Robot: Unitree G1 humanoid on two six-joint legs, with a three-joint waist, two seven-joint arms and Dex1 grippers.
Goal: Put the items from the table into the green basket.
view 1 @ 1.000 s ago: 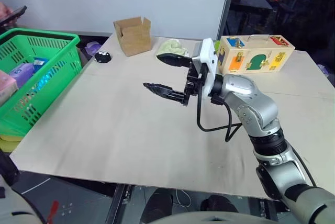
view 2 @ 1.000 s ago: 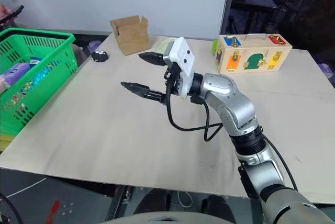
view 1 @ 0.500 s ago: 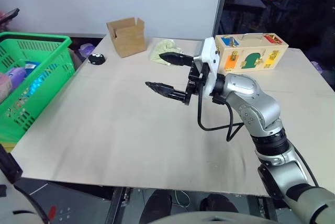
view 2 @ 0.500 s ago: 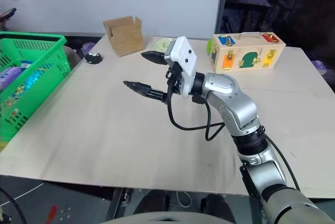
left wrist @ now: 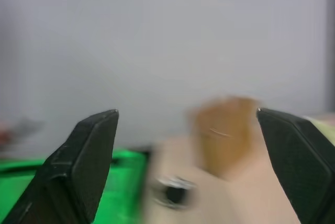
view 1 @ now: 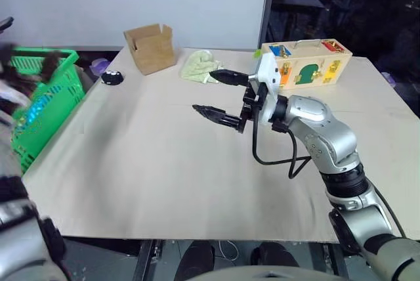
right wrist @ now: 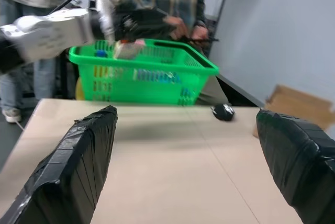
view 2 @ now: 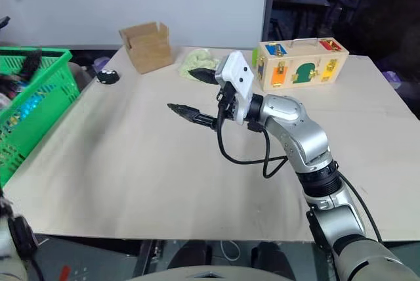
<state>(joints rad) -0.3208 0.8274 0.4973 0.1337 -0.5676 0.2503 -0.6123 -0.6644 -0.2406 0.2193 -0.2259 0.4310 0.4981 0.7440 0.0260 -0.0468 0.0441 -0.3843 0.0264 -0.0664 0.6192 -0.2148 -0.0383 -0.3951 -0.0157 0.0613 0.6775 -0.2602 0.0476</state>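
Claws both agape (left (left wrist: 186, 169) blurred, seemingly) beside green basket (right wrist: 157, 80).

Even, fairly bright indoor light falls on the large pale beige table (view 1: 151, 163), with no glare. A soft diffuse shadow lies on its top beneath the right arm's black two-fingered gripper (view 1: 220, 94), which is sharp. The dark area behind the table at the far right is dim. At the left edge, the bright green slotted plastic basket (view 1: 46, 107) and what moves above it are smeared by motion blur. The left wrist view is heavily blurred beyond the gripper's sharp fingers; the brown cardboard box (left wrist: 225, 130) there is a soft smudge
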